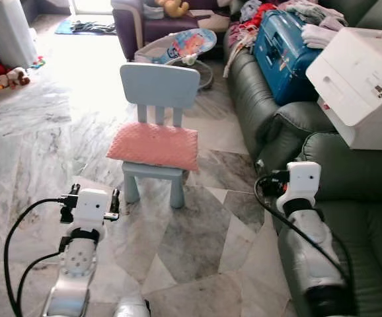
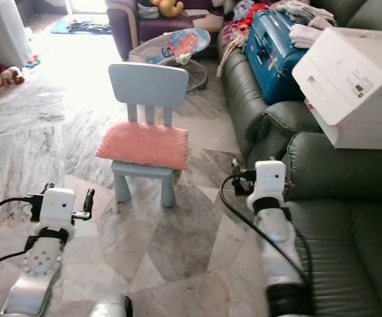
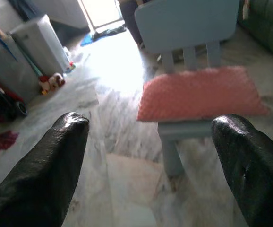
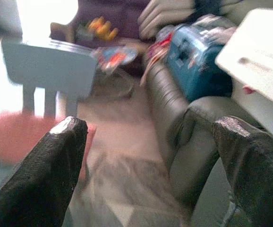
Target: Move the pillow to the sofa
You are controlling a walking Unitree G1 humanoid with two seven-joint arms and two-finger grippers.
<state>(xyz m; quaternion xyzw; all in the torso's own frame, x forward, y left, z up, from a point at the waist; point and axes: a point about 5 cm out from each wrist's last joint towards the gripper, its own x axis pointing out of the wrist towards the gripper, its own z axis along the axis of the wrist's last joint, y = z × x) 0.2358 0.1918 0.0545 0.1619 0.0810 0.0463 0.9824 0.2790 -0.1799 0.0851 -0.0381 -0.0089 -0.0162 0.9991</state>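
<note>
While pillow (image 1: 153,145) hides chair (image 1: 159,86) seat, left gripper (image 3: 150,156) spread, right gripper (image 4: 148,165) spread, blurred

The flat pink textured pillow (image 1: 154,145) lies on the seat of the small light-blue plastic chair (image 1: 158,86), which stands on the grey marble floor (image 1: 197,238) left of the dark green leather sofa (image 1: 349,178). On the sofa sit a white boxy printer (image 1: 363,82) and, behind it, a blue hard suitcase (image 1: 283,49). Behind the chair stands a baby bouncer (image 1: 181,47).
</note>
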